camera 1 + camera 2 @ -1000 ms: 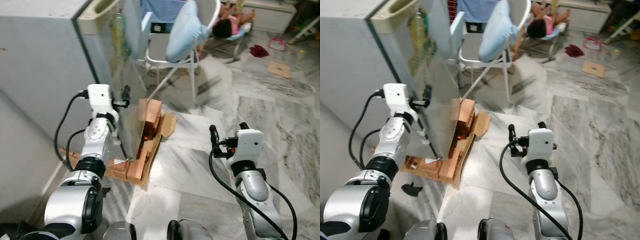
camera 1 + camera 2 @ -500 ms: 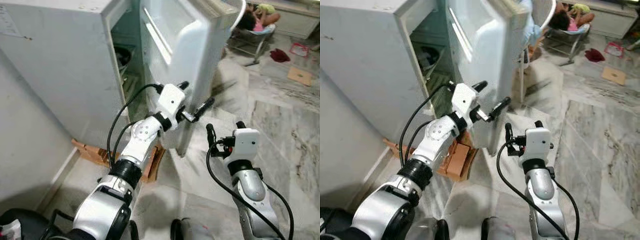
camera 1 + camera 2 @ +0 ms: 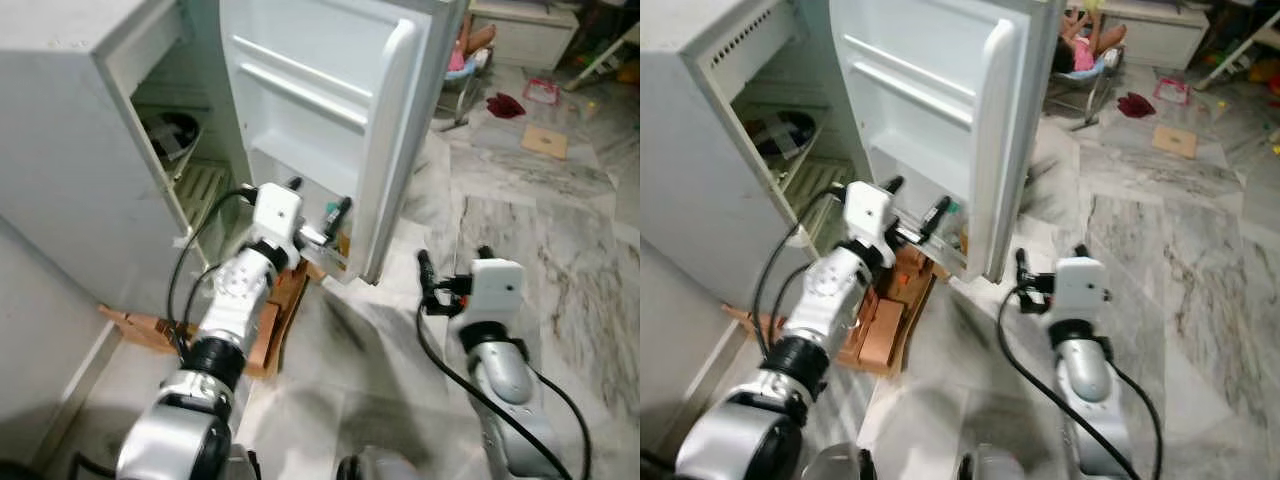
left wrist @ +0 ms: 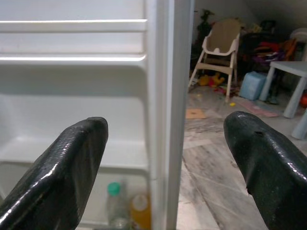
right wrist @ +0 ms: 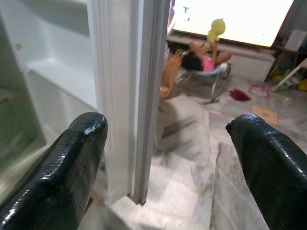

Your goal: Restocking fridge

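Observation:
The white fridge (image 3: 60,150) stands at the left with its door (image 3: 320,110) swung wide open, inner shelves facing me. My left gripper (image 3: 320,197) is open at the door's lower inner side, its fingers (image 4: 62,167) short of the door's edge. On the bottom door shelf stand a clear bottle with a green cap (image 4: 114,203) and an orange bottle (image 4: 139,211). Inside the fridge a dark bowl (image 3: 170,130) rests on a shelf. My right gripper (image 3: 452,258) is open and holds nothing, low to the right of the door's outer edge (image 5: 144,96).
Brown cardboard and blocks (image 3: 255,330) lie on the floor under the fridge's front. A person (image 3: 1080,50) lies in a bouncer seat beyond the door. A red cloth (image 3: 505,103) and a cardboard piece (image 3: 548,140) lie on the marble floor (image 3: 560,260).
The fridge door has swung from shut to wide open, with my left gripper following its edge. The view has shifted as well. My right arm has stayed about where it was.

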### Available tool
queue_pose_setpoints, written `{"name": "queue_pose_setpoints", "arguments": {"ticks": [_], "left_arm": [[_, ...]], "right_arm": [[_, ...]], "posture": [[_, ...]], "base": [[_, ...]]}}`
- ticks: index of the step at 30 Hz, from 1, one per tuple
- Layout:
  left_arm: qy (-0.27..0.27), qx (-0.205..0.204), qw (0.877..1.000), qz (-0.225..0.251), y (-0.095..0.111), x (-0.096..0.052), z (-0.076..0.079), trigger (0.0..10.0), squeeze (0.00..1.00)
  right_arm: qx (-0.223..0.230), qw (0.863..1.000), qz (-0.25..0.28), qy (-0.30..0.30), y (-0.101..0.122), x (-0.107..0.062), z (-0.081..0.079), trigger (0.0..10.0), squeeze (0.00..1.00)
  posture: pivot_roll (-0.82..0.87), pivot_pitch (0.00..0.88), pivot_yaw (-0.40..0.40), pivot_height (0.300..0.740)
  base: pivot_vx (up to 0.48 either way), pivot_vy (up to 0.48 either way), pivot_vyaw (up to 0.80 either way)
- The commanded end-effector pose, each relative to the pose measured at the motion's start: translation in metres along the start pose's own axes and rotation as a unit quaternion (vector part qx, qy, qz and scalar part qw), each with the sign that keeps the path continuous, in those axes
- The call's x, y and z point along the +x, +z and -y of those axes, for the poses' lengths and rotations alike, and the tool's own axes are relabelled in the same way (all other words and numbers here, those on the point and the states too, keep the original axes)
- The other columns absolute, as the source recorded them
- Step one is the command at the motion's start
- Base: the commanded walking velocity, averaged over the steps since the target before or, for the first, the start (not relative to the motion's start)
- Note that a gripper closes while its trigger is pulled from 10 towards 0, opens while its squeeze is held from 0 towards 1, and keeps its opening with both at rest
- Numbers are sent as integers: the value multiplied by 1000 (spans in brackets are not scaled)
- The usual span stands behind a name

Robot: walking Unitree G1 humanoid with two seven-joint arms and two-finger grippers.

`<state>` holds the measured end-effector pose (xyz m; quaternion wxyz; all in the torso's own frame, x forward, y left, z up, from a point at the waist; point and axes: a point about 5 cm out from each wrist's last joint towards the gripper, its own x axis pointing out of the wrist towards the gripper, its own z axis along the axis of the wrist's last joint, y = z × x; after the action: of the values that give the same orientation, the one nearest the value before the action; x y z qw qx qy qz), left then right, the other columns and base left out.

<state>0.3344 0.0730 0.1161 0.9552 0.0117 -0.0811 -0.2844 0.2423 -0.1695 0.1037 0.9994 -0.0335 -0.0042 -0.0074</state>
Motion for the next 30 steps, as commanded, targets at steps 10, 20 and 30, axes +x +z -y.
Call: {"name": "queue_pose_setpoints", "arguments": {"ticks": [10,20,30], "left_arm": [[55,26,998,-32,-17,-26,-15,10000,0],[69,31,997,-36,-12,-16,-18,10000,0],[64,26,997,-33,-8,-3,-9,10000,0]], "right_arm": [[7,1000,3,10,0,4,-8,10000,0],[11,1000,1,12,-1,7,-9,10000,0],[11,1000,4,14,-1,8,-10,10000,0]], "posture": [[-94,65,-2,740],[-96,57,3,740],[-95,55,7,740]], "base": [[340,-331,0],[430,-102,-358],[480,0,-52]]}}
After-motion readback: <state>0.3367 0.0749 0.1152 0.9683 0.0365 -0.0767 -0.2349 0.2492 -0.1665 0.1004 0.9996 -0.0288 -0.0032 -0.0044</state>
